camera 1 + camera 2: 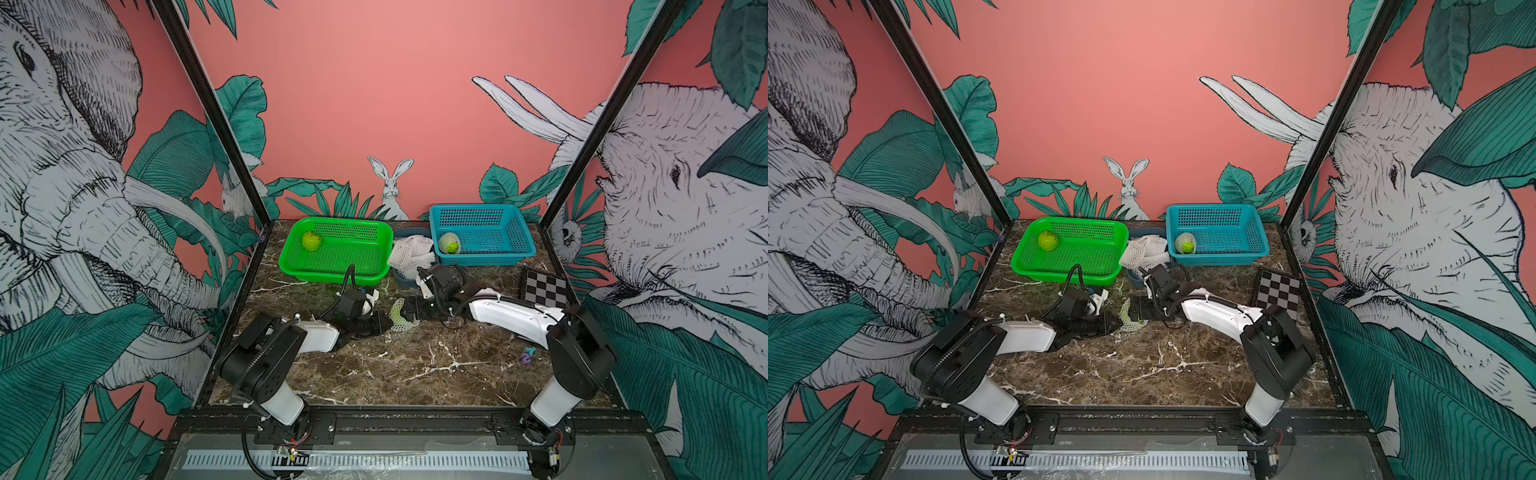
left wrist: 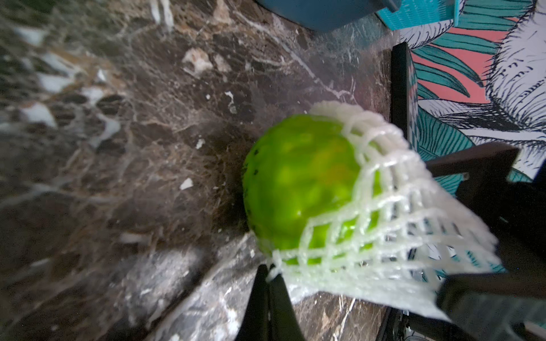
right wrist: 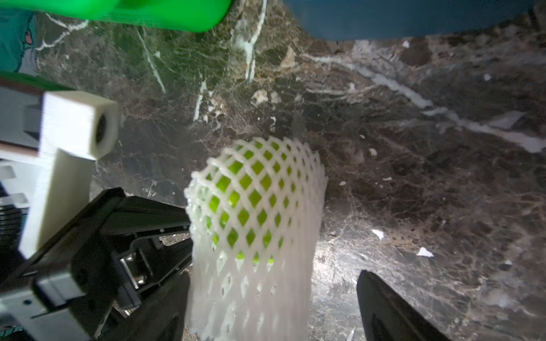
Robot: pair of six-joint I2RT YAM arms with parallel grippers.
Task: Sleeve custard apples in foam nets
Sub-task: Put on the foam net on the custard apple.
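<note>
On the marble, mid-table, a lime-green custard apple point(image 2: 298, 183) sits half inside a white foam net point(image 2: 399, 206); both top views show this pair point(image 1: 402, 318) point(image 1: 1128, 318). My left gripper point(image 2: 270, 271) is shut, its tips pinching the net's rim beside the fruit. My right gripper point(image 3: 266, 295) is open, with one finger on each side of the net's empty tail point(image 3: 254, 280). The fruit point(image 3: 245, 203) shows green through the mesh. A bare custard apple point(image 1: 311, 241) lies in the green basket point(image 1: 332, 270). A netted one point(image 1: 450, 244) lies in the blue basket point(image 1: 498, 257).
A grey-blue tub point(image 1: 405, 280) between the baskets holds a heap of spare foam nets point(image 1: 409, 251), just behind the right wrist. A checkerboard card point(image 1: 545, 287) lies at the right, and a small purple and teal object point(image 1: 527, 356) sits near the right arm.
</note>
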